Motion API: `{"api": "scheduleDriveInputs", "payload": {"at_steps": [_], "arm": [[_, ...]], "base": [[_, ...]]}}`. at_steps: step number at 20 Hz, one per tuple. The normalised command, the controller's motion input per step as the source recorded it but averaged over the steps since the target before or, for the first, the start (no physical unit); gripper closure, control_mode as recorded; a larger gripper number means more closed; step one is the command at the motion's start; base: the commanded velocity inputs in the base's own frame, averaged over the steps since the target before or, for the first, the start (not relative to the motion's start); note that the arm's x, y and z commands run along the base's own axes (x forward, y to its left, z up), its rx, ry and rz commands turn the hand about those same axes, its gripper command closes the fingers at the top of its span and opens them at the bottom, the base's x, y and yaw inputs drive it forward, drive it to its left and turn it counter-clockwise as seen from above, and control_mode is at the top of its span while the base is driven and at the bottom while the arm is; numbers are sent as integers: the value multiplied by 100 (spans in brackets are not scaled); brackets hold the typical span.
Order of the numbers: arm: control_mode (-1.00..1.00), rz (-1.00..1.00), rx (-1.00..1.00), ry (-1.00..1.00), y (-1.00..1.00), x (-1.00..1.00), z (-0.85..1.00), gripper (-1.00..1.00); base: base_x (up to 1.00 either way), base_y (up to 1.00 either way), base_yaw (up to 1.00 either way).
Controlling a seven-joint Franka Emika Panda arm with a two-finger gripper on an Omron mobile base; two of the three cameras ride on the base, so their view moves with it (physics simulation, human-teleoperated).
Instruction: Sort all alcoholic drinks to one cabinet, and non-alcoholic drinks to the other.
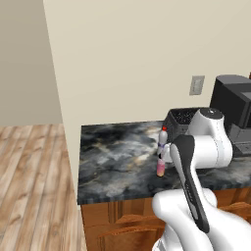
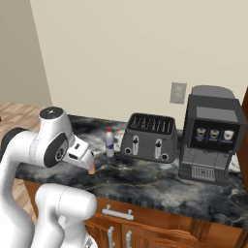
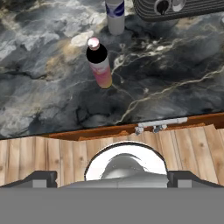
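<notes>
Below our hand camera we see plank flooring, then a reddish-brown wooden drawer front with a grey bar handle under the dark marbled stone counter. Our claw stands wide open, holding nothing. Ahead of it a dark-necked bottle with pink-orange body stands upright, a white blue-labelled bottle behind it, beside the black toaster.

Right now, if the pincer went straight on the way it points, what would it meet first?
Probably the marble counter near its front edge, with the pink-bottomed bottle farther back, off the open pincer's line; the white bottle stands farther on. Depth is unclear.
</notes>
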Motion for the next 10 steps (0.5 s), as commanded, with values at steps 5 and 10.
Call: {"api": "scheduleDriveInputs", "payload": {"at_steps": [5, 10], "arm": [[-100, 0, -2, -1, 0, 57, -33, -100], [-100, 0, 0, -4, 0, 34, -38, -100]], "base": [[0, 0, 0], [0, 0, 0]]}}
